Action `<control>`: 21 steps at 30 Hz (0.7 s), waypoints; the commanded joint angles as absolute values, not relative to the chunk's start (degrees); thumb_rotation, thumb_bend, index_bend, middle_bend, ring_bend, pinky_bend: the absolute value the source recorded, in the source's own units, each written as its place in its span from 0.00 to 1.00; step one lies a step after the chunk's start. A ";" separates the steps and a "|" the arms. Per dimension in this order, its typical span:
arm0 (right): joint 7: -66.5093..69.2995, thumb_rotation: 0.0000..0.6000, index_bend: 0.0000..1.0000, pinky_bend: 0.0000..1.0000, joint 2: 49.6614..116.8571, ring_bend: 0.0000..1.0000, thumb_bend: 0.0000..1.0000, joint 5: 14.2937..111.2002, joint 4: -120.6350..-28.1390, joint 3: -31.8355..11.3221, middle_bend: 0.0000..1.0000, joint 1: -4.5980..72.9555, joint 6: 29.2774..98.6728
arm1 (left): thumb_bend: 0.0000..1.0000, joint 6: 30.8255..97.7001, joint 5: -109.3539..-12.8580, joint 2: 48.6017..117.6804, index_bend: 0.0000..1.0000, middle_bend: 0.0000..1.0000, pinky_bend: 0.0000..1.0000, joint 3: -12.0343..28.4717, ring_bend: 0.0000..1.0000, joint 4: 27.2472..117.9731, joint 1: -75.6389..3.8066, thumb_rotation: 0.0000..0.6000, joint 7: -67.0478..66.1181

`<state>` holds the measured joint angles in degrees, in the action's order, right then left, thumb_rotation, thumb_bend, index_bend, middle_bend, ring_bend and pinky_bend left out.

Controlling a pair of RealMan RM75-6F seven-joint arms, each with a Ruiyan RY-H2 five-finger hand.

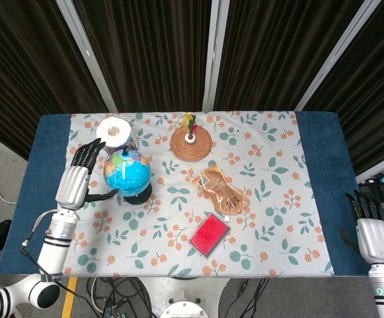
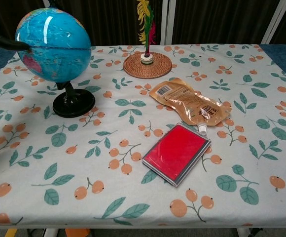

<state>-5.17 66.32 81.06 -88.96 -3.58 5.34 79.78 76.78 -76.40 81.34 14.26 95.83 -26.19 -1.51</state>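
Note:
A blue globe (image 1: 127, 171) on a black stand (image 2: 74, 103) is at the left of the floral tablecloth (image 1: 278, 218). My left hand (image 1: 79, 175) is just left of it, fingers spread and pointing away from me. Its thumb reaches to the globe's left side, and in the chest view a dark fingertip (image 2: 5, 42) touches the globe (image 2: 53, 44). The hand holds nothing. My right hand (image 1: 375, 235) hovers at the table's right front edge, fingers straight and apart, far from every object.
Behind the left hand stands a white paper roll (image 1: 114, 130). A woven coaster (image 1: 191, 144) holding a feather shuttlecock (image 2: 145, 22) sits at the back centre. A tan snack pouch (image 1: 223, 191) and a red flat box (image 1: 209, 234) lie mid-table.

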 commanded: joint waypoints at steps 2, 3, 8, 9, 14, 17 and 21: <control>-5.57 1.00 0.00 0.00 66.38 0.00 0.31 81.26 -89.28 -3.55 0.00 5.41 79.85 | 0.00 77.51 -76.23 80.57 0.04 0.00 0.00 14.10 0.00 95.86 -25.46 1.00 -1.48; -5.67 1.00 0.00 0.00 66.38 0.00 0.31 81.29 -89.35 -3.55 0.00 5.42 79.88 | 0.00 77.79 -76.02 80.45 0.04 0.00 0.00 14.16 0.00 95.90 -25.22 1.00 -1.47; -6.06 1.00 0.00 0.00 66.27 0.00 0.31 81.13 -89.66 -3.60 0.00 5.38 79.97 | 0.00 79.14 -73.43 79.94 0.04 0.00 0.00 15.21 0.00 95.90 -23.91 1.00 -1.12; -6.10 1.00 0.00 0.00 66.25 0.00 0.31 81.11 -89.69 -3.61 0.00 5.36 80.01 | 0.00 79.24 -72.96 79.90 0.04 0.00 0.00 15.40 0.00 96.02 -23.80 1.00 -1.28; -6.30 1.00 0.00 0.00 66.19 0.00 0.31 81.08 -89.87 -3.66 0.00 5.31 80.18 | 0.00 80.17 -73.63 78.85 0.04 0.00 0.00 15.99 0.00 97.31 -23.12 1.00 0.99; -6.38 1.00 0.00 0.00 66.23 0.00 0.31 81.08 -89.89 -3.64 0.00 5.35 80.11 | 0.00 80.49 -75.76 78.15 0.04 0.00 0.00 15.72 0.00 98.91 -23.12 1.00 2.40; -6.47 1.00 0.00 0.00 66.39 0.00 0.31 81.04 -89.80 -3.54 0.00 5.43 79.85 | 0.00 80.06 -78.36 78.19 0.04 0.00 0.00 15.20 0.00 101.46 -23.89 1.00 3.18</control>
<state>-6.47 66.38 81.04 -89.81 -3.55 5.42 79.85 80.24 -77.53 78.19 15.46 100.61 -23.49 2.78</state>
